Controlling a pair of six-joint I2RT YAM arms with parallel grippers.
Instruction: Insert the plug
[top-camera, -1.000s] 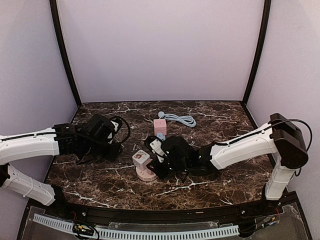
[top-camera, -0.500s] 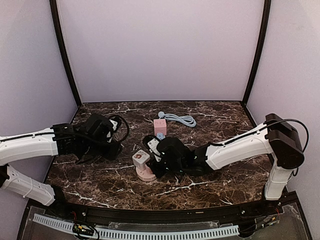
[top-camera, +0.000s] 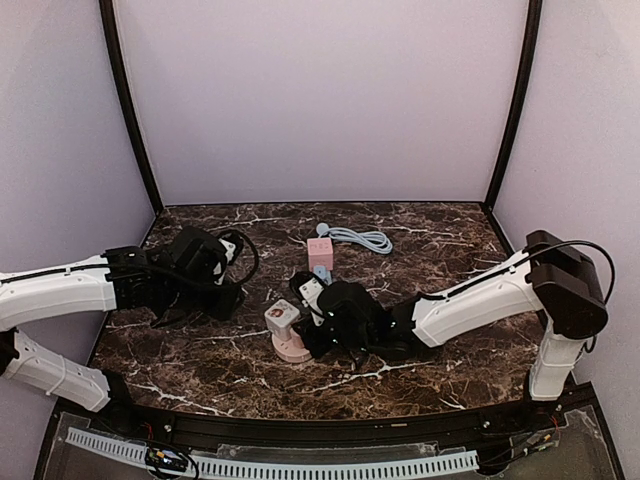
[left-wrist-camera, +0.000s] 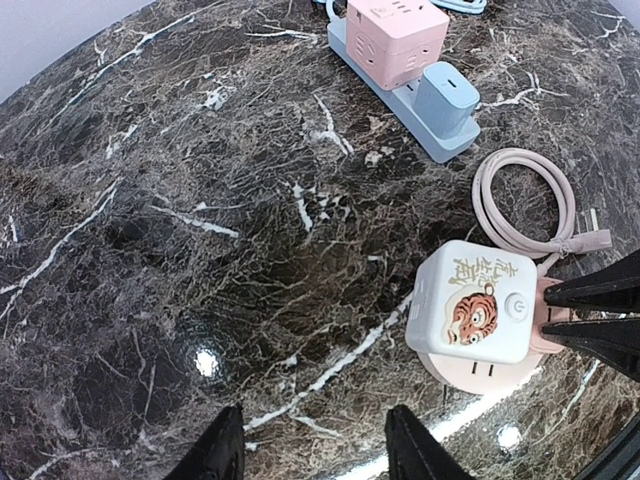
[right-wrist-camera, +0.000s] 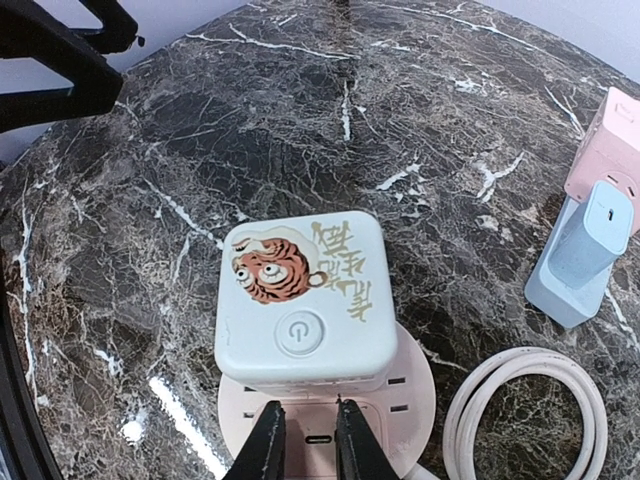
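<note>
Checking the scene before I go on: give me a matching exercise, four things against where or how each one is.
1 white cube
2 blue charger
3 pink cable
4 left hand

a coiled on the table
b open, empty
c on the round pink base
d beside the pink cube

Pairs: 1-c, 2-d, 3-a, 4-b

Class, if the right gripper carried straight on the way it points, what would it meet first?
Probably the white tiger cube on its pink base, directly ahead of the right gripper.
</note>
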